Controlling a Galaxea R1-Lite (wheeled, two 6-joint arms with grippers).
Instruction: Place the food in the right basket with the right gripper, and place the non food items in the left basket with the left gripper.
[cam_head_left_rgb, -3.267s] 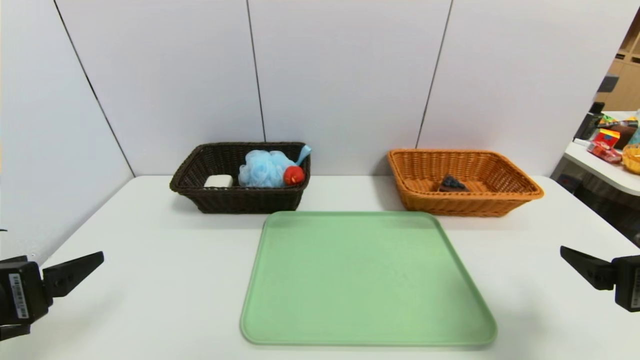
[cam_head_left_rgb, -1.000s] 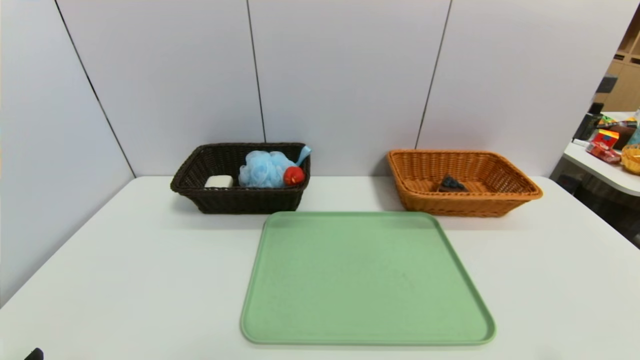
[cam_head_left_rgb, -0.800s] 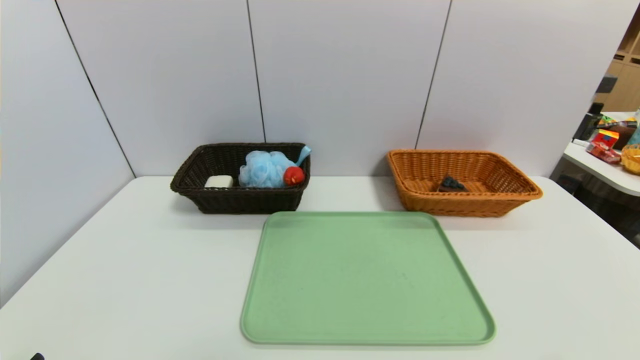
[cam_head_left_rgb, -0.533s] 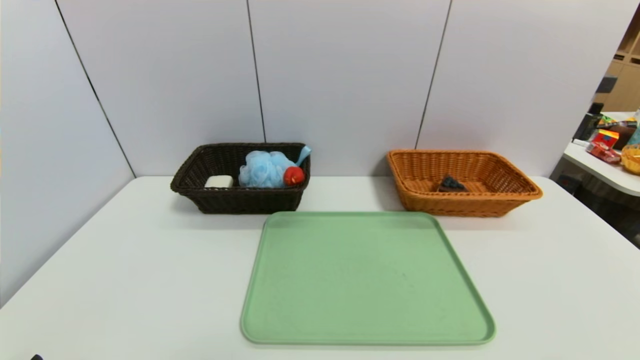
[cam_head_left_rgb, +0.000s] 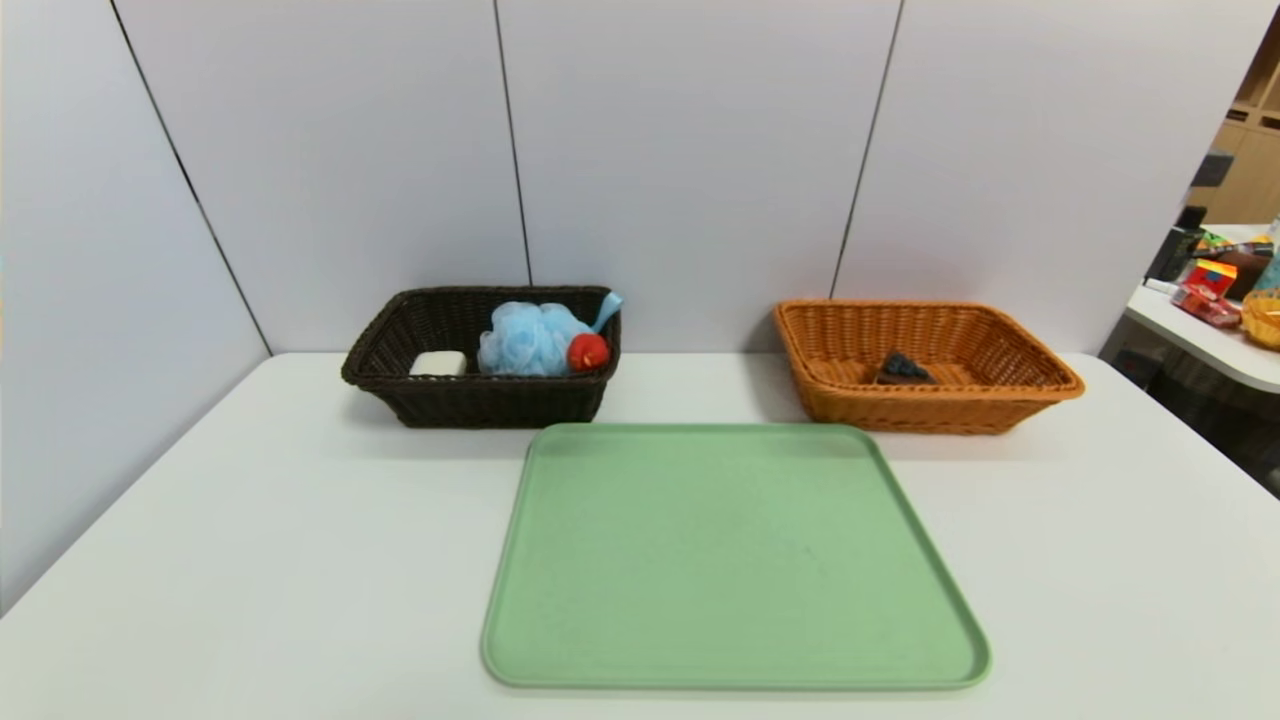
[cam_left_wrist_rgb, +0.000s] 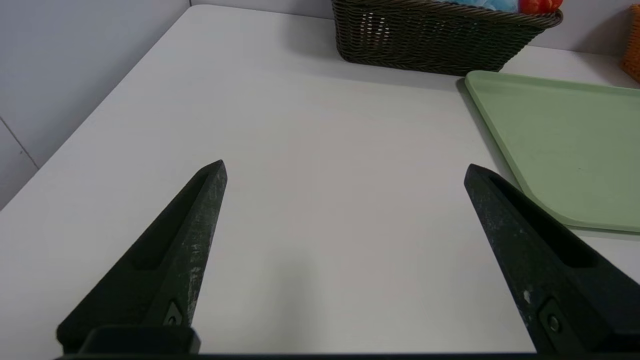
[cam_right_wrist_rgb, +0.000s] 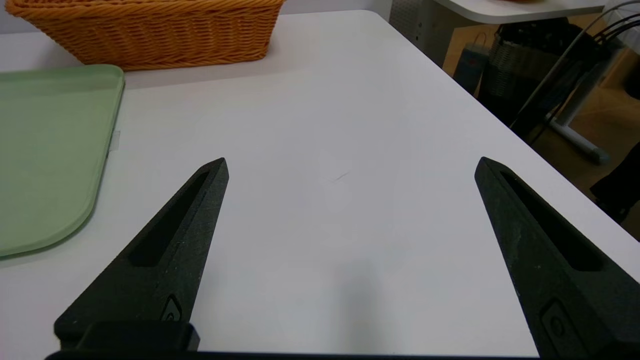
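Note:
The dark brown left basket (cam_head_left_rgb: 470, 400) stands at the back left and holds a light-blue bath puff (cam_head_left_rgb: 527, 338), a red duck toy (cam_head_left_rgb: 588, 351) and a white soap bar (cam_head_left_rgb: 438, 362). The orange-tan right basket (cam_head_left_rgb: 1000, 410) at the back right holds the dark chocolate cake slice (cam_head_left_rgb: 903, 368). Neither gripper shows in the head view. In the left wrist view my left gripper (cam_left_wrist_rgb: 345, 170) is open over bare table, near-left of the left basket (cam_left_wrist_rgb: 430, 40). In the right wrist view my right gripper (cam_right_wrist_rgb: 351, 167) is open over bare table, near-right of the right basket (cam_right_wrist_rgb: 150, 35).
A green tray (cam_head_left_rgb: 735, 560) (cam_left_wrist_rgb: 560, 135) (cam_right_wrist_rgb: 50, 150) lies in the middle of the white table, with nothing on it. Its edge shows beside each gripper. A side table (cam_head_left_rgb: 1215, 340) with packages stands at the far right, past the table's right edge.
Both grippers, seen at the lower corners of the head view a few seconds ago, have drawn back out of it. In the last second nothing in the baskets or tray has moved.

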